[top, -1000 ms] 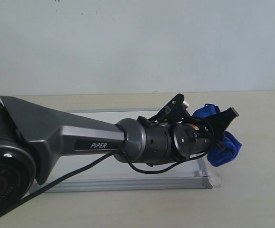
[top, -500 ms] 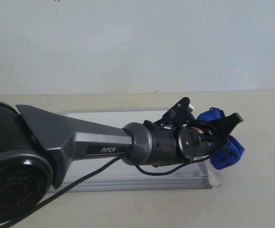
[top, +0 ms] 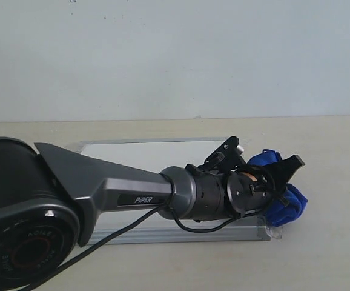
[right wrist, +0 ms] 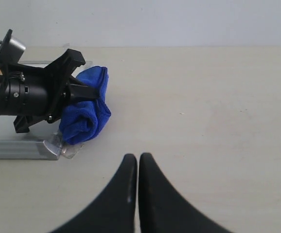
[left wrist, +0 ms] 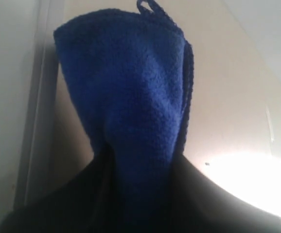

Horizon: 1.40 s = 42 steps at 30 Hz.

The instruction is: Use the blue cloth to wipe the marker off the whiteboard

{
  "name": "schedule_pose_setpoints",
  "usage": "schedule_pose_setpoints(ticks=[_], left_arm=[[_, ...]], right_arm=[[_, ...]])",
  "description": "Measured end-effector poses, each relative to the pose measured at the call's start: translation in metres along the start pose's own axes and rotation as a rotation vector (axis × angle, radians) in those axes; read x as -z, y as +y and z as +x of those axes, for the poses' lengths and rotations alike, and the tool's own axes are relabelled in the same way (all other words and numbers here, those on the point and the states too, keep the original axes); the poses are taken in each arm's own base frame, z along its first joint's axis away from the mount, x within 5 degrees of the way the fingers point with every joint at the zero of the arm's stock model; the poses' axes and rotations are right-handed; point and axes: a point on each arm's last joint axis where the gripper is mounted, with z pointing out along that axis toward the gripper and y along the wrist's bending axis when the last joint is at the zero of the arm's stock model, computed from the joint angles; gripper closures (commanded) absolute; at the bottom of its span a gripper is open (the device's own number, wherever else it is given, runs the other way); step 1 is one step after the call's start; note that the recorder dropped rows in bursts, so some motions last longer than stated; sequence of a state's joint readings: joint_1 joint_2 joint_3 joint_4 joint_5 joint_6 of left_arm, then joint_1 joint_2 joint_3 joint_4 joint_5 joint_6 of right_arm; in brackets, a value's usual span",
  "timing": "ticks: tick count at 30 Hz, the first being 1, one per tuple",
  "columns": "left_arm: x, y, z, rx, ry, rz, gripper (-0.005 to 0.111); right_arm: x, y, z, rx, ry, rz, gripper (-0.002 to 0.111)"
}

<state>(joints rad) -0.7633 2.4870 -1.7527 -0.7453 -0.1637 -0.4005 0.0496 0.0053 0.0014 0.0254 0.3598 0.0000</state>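
Observation:
My left gripper is shut on the blue cloth, which hangs as a thick roll just past the right end of the whiteboard, near its front corner. In the left wrist view the blue cloth fills the middle between the dark fingers, with the board's silver frame alongside. The right wrist view shows the left gripper holding the blue cloth over the board's corner cap. No red marker line shows; my left arm covers most of the board. My right gripper is shut and empty over the bare table.
The left arm lies across the board from the left. The beige table stretches to the right of the cloth. A pale wall stands behind the table.
The left gripper has come down with the cloth toward the board's front right corner. The cloth stays held.

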Motion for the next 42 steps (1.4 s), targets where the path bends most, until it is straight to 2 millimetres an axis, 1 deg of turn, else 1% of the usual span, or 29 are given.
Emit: schedule_pose_setpoints(ticks=[2,4,6,13,15,26,29,32,39,42], left_arm=[[0.000,0.000,0.000,0.002,0.000,0.000,0.103],[0.000,0.000,-0.001,0.003,-0.002,-0.001,0.100],[0.000,0.001,-0.002,0.004,-0.003,-0.002,0.093],[0.000,0.002,-0.003,0.009,-0.003,-0.003,0.063],[0.000,0.002,-0.003,0.008,-0.003,-0.003,0.061],[0.000,0.002,-0.003,0.007,-0.001,-0.004,0.061],[0.000,0.002,-0.002,0.008,0.024,-0.013,0.061],[0.004,-0.004,-0.004,-0.008,0.044,-0.010,0.061],[0.022,-0.027,-0.017,-0.065,0.038,0.032,0.061],[0.030,-0.027,-0.020,-0.070,0.039,0.023,0.061]], right_arm=[[0.000,0.000,0.000,0.000,0.000,0.000,0.107],[0.000,0.000,0.000,0.000,0.000,0.000,0.107],[0.000,0.000,0.000,0.000,0.000,0.000,0.107],[0.000,0.000,0.000,0.000,0.000,0.000,0.107],[0.000,0.000,0.000,0.000,0.000,0.000,0.107],[0.000,0.000,0.000,0.000,0.000,0.000,0.107],[0.000,0.000,0.000,0.000,0.000,0.000,0.107],[0.000,0.000,0.000,0.000,0.000,0.000,0.107],[0.000,0.000,0.000,0.000,0.000,0.000,0.107],[0.000,0.000,0.000,0.000,0.000,0.000,0.107]])
